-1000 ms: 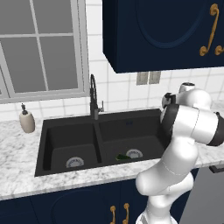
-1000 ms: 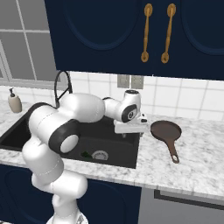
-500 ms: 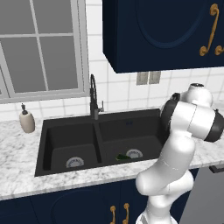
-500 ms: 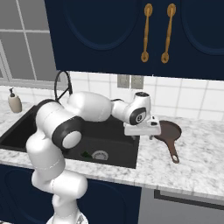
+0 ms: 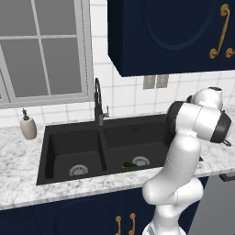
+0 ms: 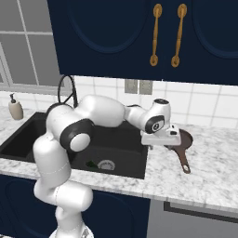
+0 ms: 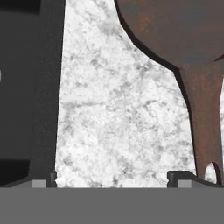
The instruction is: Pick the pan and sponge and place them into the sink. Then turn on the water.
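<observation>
The reddish-brown pan (image 6: 185,138) rests on the marble counter right of the sink (image 6: 28,135), its long handle (image 6: 182,161) pointing toward the front edge. My gripper (image 6: 158,146) hovers low over the counter between the sink's rim and the pan. In the hand view the gripper (image 7: 111,181) is open, with bare marble between its tips and the pan handle (image 7: 204,127) just beyond the right tip. The green sponge (image 5: 127,164) lies in the right basin next to the drain. No stream falls from the faucet (image 5: 97,98).
A beige soap dispenser (image 5: 28,127) stands on the counter left of the sink (image 5: 69,142). Dark blue cabinets with gold handles (image 6: 155,35) hang above. The sink's black rim (image 7: 46,87) runs close along the left of the hand view.
The hand has swung right, from the sink's right edge to the counter beside the pan, and now partly covers the pan in the right base view. The pan and sponge have stayed put.
</observation>
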Robot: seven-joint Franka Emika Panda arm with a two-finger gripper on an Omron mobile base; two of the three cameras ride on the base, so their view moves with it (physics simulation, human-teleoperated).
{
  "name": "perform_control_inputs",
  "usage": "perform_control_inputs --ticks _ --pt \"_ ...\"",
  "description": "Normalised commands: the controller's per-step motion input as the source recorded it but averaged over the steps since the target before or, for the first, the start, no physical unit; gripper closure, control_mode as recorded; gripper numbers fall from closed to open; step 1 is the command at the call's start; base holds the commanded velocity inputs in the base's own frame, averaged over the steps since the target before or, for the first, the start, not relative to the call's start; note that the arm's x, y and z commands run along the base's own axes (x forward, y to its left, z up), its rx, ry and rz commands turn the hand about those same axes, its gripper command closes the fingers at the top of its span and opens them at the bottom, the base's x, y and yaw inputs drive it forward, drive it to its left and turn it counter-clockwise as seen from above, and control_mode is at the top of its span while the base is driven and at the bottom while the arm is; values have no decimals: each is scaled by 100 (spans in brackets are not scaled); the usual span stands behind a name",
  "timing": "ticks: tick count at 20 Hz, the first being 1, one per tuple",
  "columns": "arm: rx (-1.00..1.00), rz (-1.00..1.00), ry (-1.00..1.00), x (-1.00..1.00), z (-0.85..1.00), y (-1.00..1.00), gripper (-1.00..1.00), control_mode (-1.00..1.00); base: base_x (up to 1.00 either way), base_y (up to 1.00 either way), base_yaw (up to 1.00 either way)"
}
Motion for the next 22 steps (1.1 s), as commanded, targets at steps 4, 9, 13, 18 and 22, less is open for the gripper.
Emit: perform_control_inputs --ticks 4,9,13,18,22 --pt "0 -2 0 0 0 -42 -100 -100 0 0 0" --pt "0 -1 0 0 0 -43 -100 -100 0 0 0" --pt "0 0 0 0 -14 -32 -100 -100 0 0 0" --pt "0 0 0 0 -24 -18 -100 -100 0 0 0" --pt "0 0 0 0 -16 -21 -100 -100 0 0 0"
